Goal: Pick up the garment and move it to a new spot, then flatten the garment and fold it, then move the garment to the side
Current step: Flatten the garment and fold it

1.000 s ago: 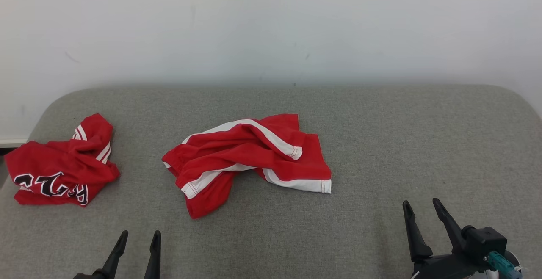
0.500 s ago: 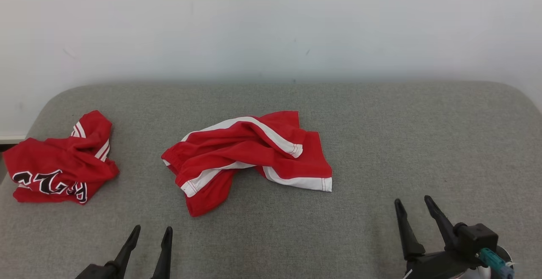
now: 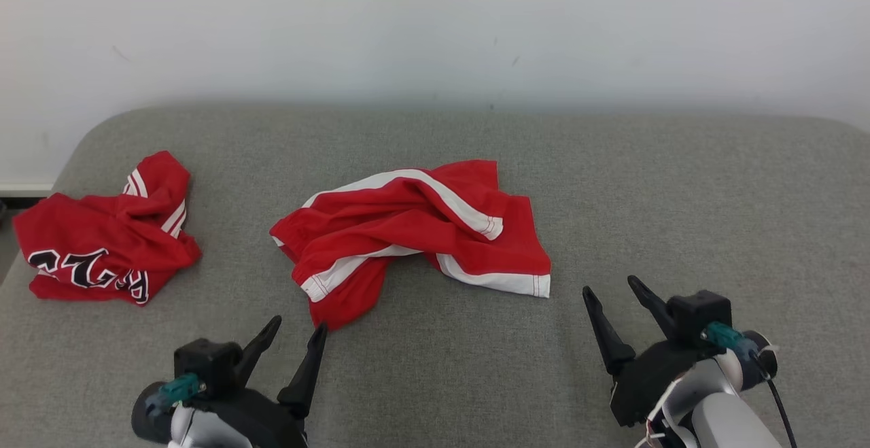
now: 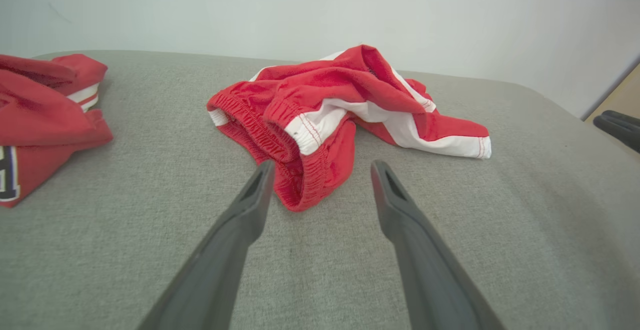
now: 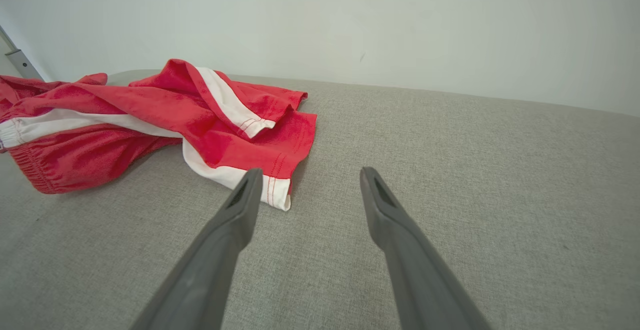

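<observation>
Plainly, none of the task is done yet, as far as I can judge. Both of my grippers are empty, with their fingers spread wide apart. My left gripper [image 3: 298, 324] hangs low over the grey padded surface [image 3: 680, 196], and my right gripper [image 3: 609, 285] does the same further along it.

The garment [image 3: 414, 230], a pair of red shorts with white stripes, lies in a crumpled heap ahead of both grippers and between them. Neither gripper touches it. In my left wrist view its gathered elastic waistband [image 4: 305, 190] sits just beyond my left fingertips, in line with the gap between them, close but apart. In my right wrist view a white-trimmed hem corner [image 5: 277, 190] lies just beside the tip of that gripper's inner finger. The head view shows a strip of bare surface between them, so I take them to be apart.

A second red garment [image 3: 102, 244], with black lettering, lies well off to the outer side of my left gripper. I take the middle heap as mine, since both grippers point toward it.

Everything is left to do: take hold of the shorts, lift and carry them to a new spot, spread them flat, fold them, and move the folded piece aside.
</observation>
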Available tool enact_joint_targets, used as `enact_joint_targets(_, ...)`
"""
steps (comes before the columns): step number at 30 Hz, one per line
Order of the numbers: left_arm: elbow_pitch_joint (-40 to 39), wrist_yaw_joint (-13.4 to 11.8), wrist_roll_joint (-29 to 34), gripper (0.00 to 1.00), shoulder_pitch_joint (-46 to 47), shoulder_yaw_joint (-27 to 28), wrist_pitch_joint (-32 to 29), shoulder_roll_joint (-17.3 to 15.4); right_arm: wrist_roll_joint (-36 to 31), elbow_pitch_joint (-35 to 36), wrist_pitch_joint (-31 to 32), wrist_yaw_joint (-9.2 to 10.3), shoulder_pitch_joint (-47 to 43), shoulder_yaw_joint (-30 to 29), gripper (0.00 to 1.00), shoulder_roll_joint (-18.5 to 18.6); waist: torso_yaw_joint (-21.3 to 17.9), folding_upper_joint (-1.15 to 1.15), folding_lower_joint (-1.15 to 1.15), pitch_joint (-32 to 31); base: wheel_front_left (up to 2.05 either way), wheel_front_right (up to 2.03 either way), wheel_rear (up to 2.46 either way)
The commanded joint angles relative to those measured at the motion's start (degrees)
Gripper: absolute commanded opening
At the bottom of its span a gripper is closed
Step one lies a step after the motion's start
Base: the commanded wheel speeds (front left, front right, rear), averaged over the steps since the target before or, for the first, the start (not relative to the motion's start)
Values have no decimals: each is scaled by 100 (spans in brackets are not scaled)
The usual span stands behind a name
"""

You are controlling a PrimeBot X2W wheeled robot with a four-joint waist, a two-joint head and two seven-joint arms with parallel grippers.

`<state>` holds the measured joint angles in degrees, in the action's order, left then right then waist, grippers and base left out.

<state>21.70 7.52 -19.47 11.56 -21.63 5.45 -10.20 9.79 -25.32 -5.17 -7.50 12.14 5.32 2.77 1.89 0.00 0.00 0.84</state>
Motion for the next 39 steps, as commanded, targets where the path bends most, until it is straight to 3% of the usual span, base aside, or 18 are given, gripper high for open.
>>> enact_joint_targets(1,128,-9,-125,100,245,-51,-103,-10,-64,-100,161,2,197,27,100,25,84,0,0,169,0,0,0)
enact_joint_targets(10,820,-10,-597,100,1001,-259,-571,237,-78,-656,911,2,829,295,100,22,213,0,0,503,0,0,0)
enact_joint_targets(21,1249,-10,-1094,100,1534,-483,-729,436,59,-1144,1087,2,1237,608,100,25,340,0,0,711,0,0,0)
enact_joint_targets(25,1348,-9,-1167,100,1692,-537,-700,461,111,-1266,1148,2,1363,735,79,26,350,0,0,790,0,0,0)
enact_joint_targets(33,1465,-9,-1284,100,1930,-663,-628,468,82,-1539,1112,2,1599,696,87,25,417,0,0,925,0,0,0)
enact_joint_targets(36,1486,-9,-1318,100,2005,-732,-608,466,163,-1624,1102,2,1673,747,79,24,438,0,0,968,0,0,0)
enact_joint_targets(37,1490,-9,-1334,98,2029,-759,-596,468,167,-1654,1096,2,1698,763,74,25,442,0,0,983,0,0,0)
enact_joint_targets(38,1493,-9,-1342,85,2055,-782,-585,467,172,-1681,1079,2,1719,781,65,25,449,0,0,999,0,0,0)
enact_joint_targets(39,1496,-9,-1363,60,2077,-805,-580,464,183,-1703,1069,2,1741,803,56,24,455,0,0,1012,0,0,0)
